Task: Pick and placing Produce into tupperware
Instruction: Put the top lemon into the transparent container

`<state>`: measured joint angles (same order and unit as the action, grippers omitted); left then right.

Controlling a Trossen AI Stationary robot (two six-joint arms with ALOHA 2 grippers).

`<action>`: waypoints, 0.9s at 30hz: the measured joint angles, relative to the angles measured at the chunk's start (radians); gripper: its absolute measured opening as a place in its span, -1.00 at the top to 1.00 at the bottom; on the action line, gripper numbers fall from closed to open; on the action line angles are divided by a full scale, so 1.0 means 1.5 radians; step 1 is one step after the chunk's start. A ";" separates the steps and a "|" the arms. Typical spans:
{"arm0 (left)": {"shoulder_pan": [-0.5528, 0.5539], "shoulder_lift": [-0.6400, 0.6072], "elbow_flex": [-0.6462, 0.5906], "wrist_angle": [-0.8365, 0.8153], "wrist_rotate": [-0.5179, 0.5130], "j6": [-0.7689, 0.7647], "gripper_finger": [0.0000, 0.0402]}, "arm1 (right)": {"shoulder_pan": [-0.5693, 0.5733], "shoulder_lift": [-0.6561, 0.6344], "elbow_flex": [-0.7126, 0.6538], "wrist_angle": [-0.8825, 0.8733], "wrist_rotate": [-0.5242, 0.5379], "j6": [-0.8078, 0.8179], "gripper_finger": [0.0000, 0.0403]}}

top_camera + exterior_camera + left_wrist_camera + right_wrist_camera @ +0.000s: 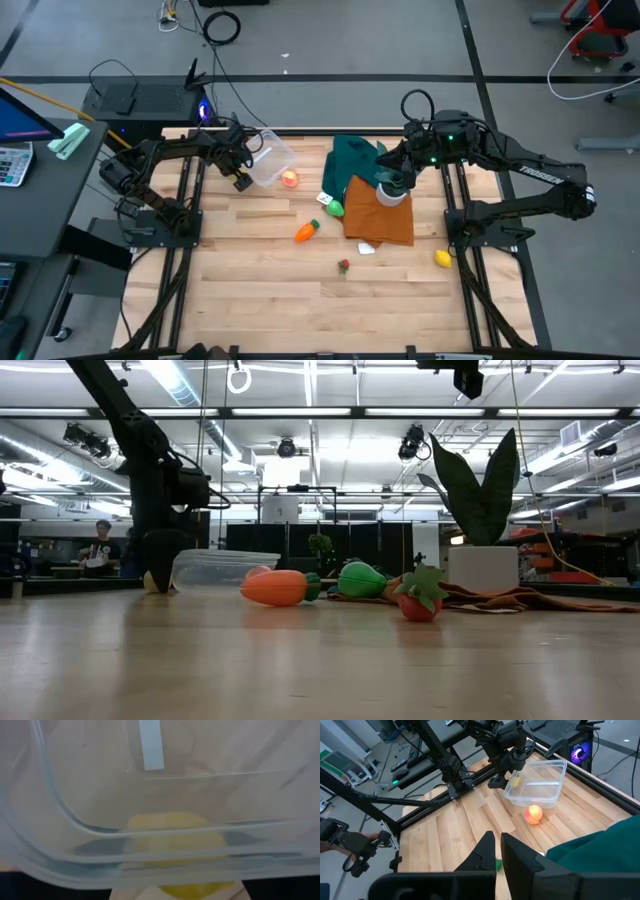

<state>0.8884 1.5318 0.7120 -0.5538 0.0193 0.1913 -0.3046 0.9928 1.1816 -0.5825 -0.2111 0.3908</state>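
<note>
While the produce is lying scattered over the worktop [260, 300], the pieces nearest the table-height camera are the red berry [419, 603] and the orange carrot [277, 587], with the green piece [360, 579] just behind them; all are appearing small, rigid and light, probably smooth enough to slip, so a hold across the widest part of each body is looking safest. A yellow piece [442, 258] is sitting well apart near the right arm's frame, and the peach [290, 179] is resting just beside the tupperware [272, 158], whose thin clear wall is likely flexing and sliding under any push. Farther back, the left gripper [241, 180] is reaching down at the container's near wall, its fingers wide open, with a second yellow piece [175, 837] seen through the plastic. The right gripper [498, 851] is waiting over the green cloth [357, 160], its fingers nearly together and holding nothing.
</note>
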 joint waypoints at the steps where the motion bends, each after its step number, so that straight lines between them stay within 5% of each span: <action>1: 0.000 0.000 0.000 0.000 0.000 0.000 -0.81 | 0.000 0.000 0.000 0.000 0.000 0.000 1.00; 7: 0.000 0.000 0.000 -0.002 -0.003 0.002 -0.77 | 0.000 0.000 0.000 0.000 0.000 0.000 1.00; 27: 0.000 -0.001 0.001 -0.013 -0.006 0.002 -0.15 | 0.000 0.000 0.000 0.000 0.000 -0.001 1.00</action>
<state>0.8890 1.5305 0.7136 -0.5729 0.0108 0.1947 -0.3045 0.9928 1.1816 -0.5823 -0.2105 0.3901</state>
